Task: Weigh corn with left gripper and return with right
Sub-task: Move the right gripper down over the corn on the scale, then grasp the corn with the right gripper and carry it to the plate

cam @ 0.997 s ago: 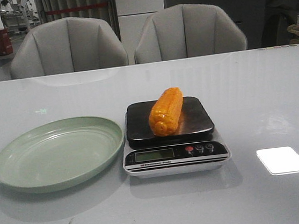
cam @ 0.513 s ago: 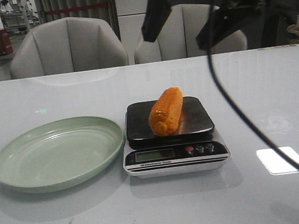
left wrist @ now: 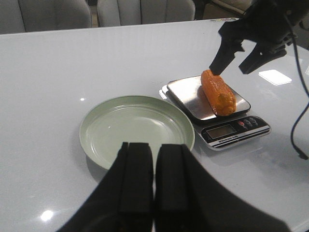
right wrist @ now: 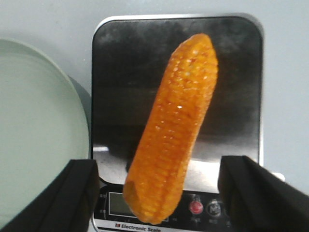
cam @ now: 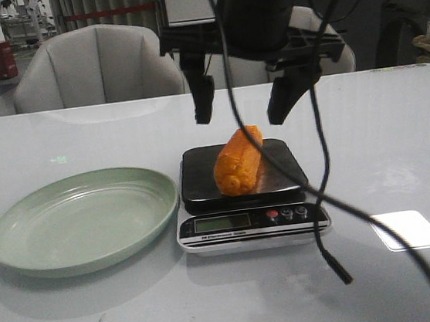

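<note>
The orange-yellow corn [cam: 238,162] lies lengthwise on the black platform of the scale [cam: 278,173]. It also shows in the left wrist view [left wrist: 218,92] and the right wrist view [right wrist: 176,125]. My right gripper [cam: 245,115] hangs open just above the corn's far end, one finger on each side, not touching it. In its own view the fingers [right wrist: 72,193] stand wide apart on either side of the corn. It also shows in the left wrist view [left wrist: 236,63]. My left gripper [left wrist: 154,145] is shut and empty, held back on the near side of the plate.
A pale green empty plate [cam: 74,223] sits on the table left of the scale, touching its side. A black cable [cam: 326,218] hangs from the right arm down past the scale's right front. Two grey chairs [cam: 95,66] stand behind the table.
The right arm came into view from above and lowered over the scale, so its open jaws now straddle the corn's far end. The corn and plate have not moved.
</note>
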You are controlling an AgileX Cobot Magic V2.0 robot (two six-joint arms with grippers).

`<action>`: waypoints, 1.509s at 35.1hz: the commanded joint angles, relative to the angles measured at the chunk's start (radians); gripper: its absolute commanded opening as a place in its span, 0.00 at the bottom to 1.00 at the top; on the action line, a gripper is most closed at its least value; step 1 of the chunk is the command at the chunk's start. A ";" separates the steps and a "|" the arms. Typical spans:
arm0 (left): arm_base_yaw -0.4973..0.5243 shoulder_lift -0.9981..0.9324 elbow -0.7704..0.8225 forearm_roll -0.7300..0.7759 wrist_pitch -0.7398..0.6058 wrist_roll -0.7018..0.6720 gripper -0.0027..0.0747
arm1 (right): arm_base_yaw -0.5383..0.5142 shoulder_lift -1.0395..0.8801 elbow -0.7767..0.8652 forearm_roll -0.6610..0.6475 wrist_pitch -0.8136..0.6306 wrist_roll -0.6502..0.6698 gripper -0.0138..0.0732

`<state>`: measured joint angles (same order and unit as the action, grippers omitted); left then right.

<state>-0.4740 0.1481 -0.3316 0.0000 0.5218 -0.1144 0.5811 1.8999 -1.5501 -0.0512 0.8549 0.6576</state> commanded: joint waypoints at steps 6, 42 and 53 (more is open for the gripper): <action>0.003 -0.008 -0.027 -0.007 -0.082 0.002 0.18 | 0.028 0.067 -0.112 -0.029 0.106 0.056 0.85; 0.003 -0.008 -0.027 -0.007 -0.082 0.002 0.18 | 0.246 0.183 -0.279 0.051 -0.097 0.028 0.34; 0.003 -0.008 -0.027 -0.007 -0.082 0.002 0.18 | 0.255 0.259 -0.299 0.160 -0.141 0.028 0.71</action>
<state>-0.4740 0.1301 -0.3316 0.0000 0.5218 -0.1144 0.8352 2.2127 -1.8066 0.0962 0.7466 0.6955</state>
